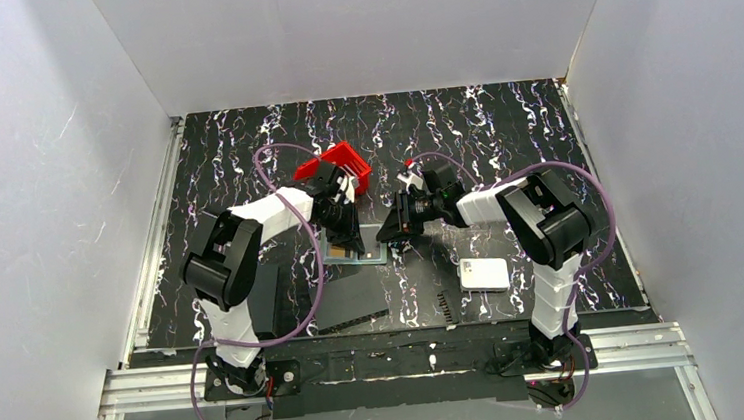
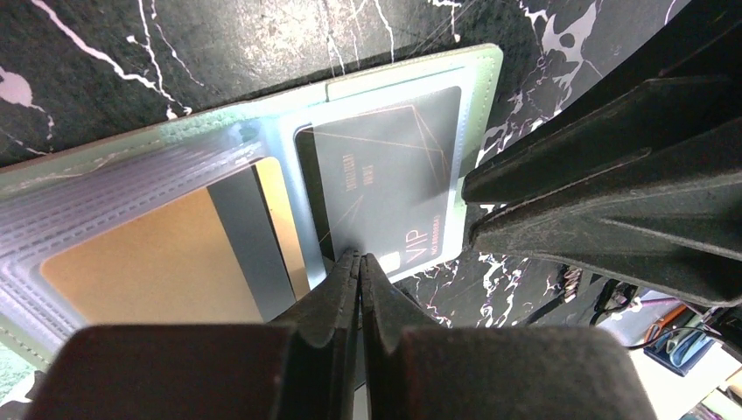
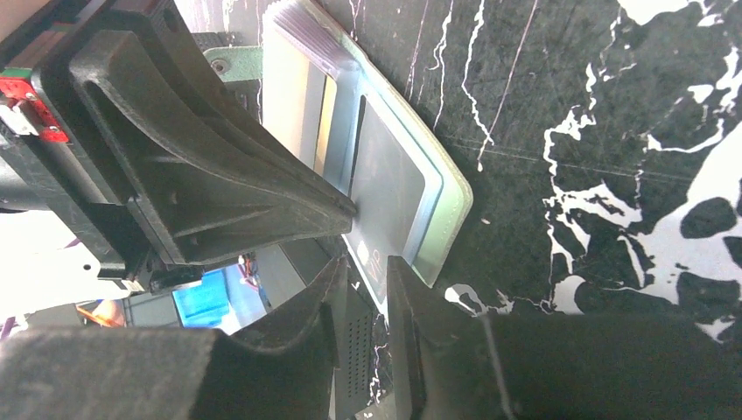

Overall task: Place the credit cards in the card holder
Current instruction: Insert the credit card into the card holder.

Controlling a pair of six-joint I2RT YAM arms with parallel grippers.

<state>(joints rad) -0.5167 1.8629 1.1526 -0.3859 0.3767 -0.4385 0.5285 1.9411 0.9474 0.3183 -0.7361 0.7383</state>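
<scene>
The card holder (image 2: 175, 149) lies opened flat on the tabletop (image 2: 219, 52) between the arms, and appears to be pinned by the clenched, empty left gripper (image 2: 359, 262). The dark card (image 2: 385, 184), partly pocketed, has the right gripper (image 3: 366, 278) beside it at the holder's outer edge; whether it is pinched cannot be told. It is best pushed straight along its short axis, which runs across the holder, free edge toward the left arm.
</scene>
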